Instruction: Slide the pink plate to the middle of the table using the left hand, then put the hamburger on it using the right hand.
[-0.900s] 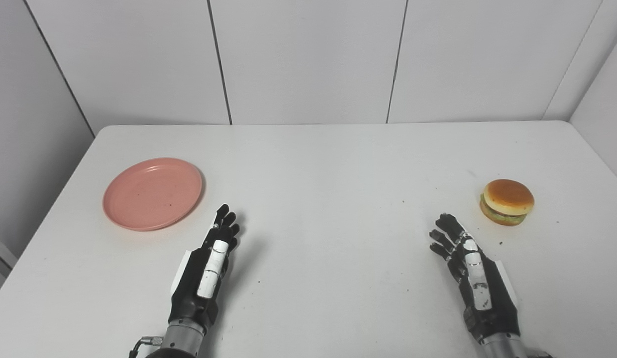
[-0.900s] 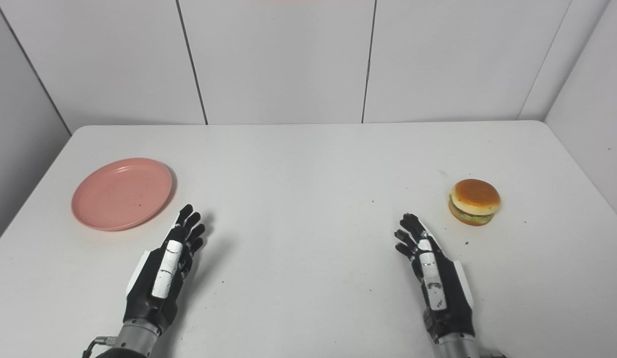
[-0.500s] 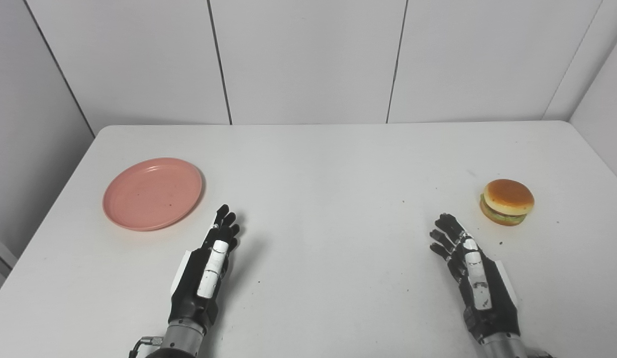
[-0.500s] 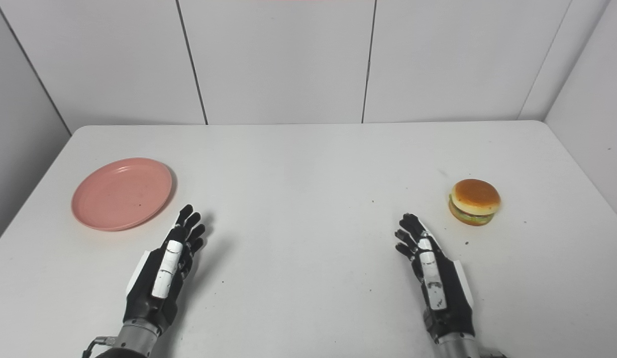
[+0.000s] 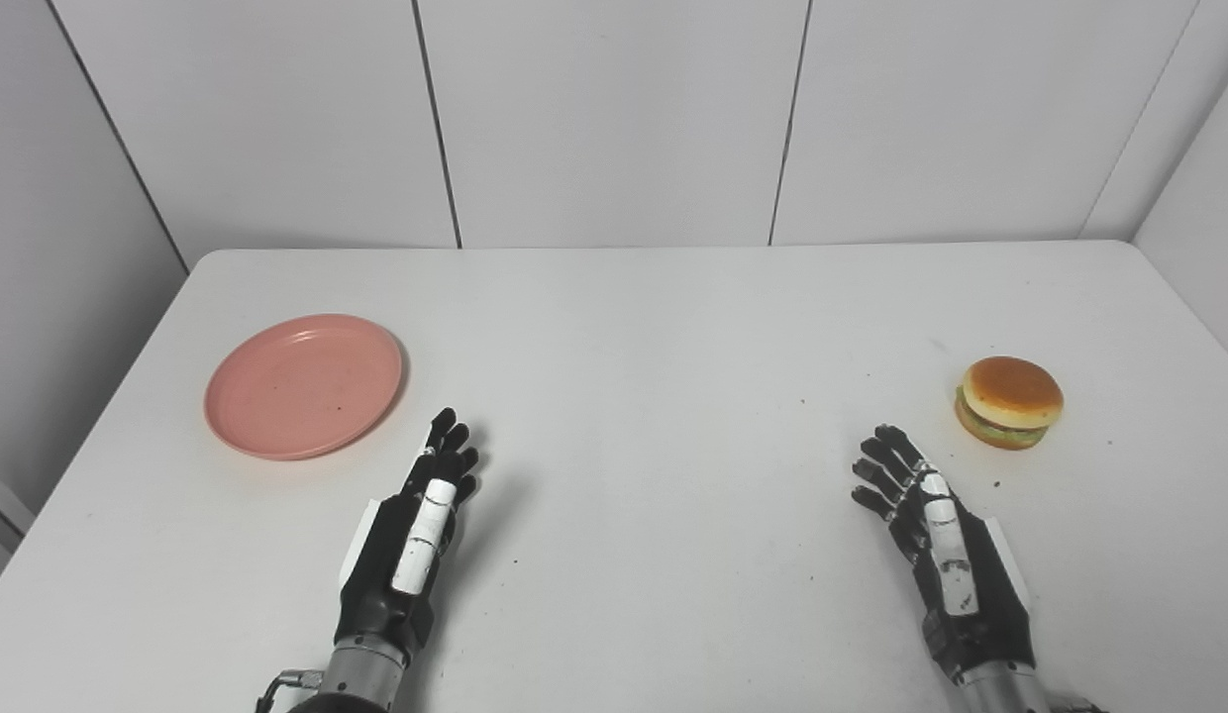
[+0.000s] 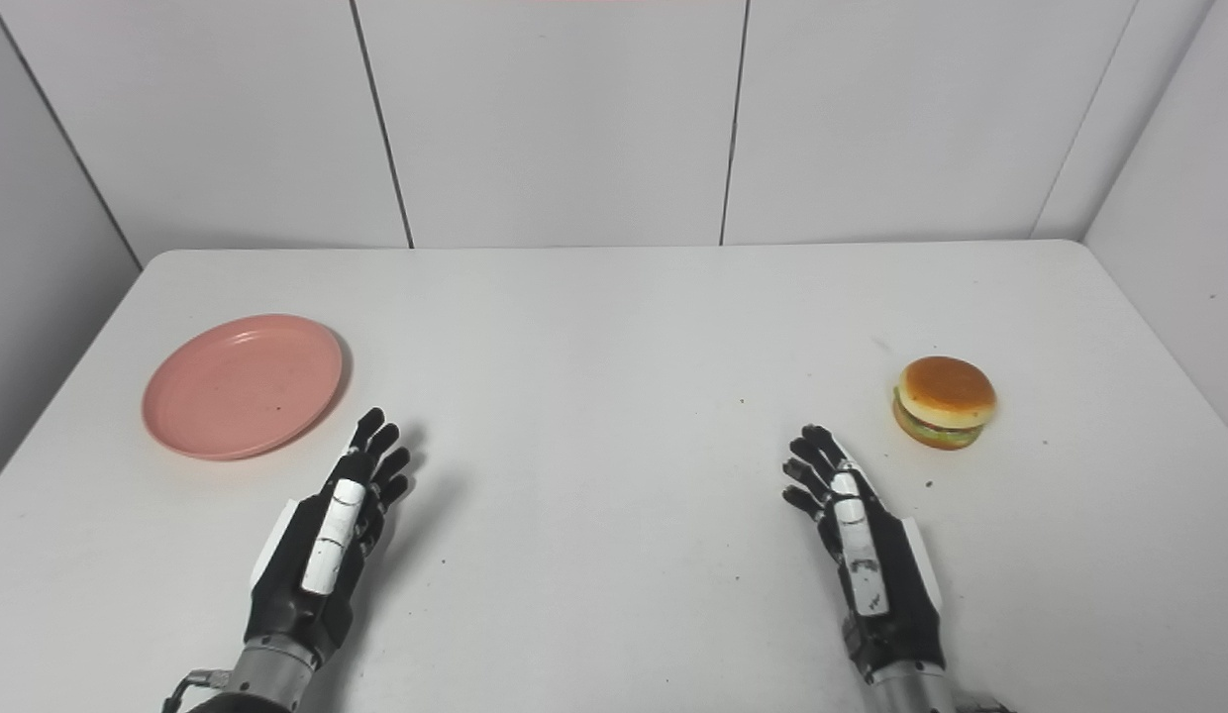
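Black fingers [image 5: 446, 441] on the left hand [image 5: 408, 540] are stretched out straight and a bit apart, gripping nothing, tips near the round pink plastic plate [image 5: 304, 385] but not touching it. Right hand [image 5: 946, 555] is the same deal: fingers [image 5: 886, 465] spread, nothing held, just short of the toy hamburger with the tan bun [image 5: 1009, 402]. Plate has nothing in it and sits on the left side of the white table [image 5: 654, 347], burger way over on the right. Compared to a second ago, basically nothing has moved.
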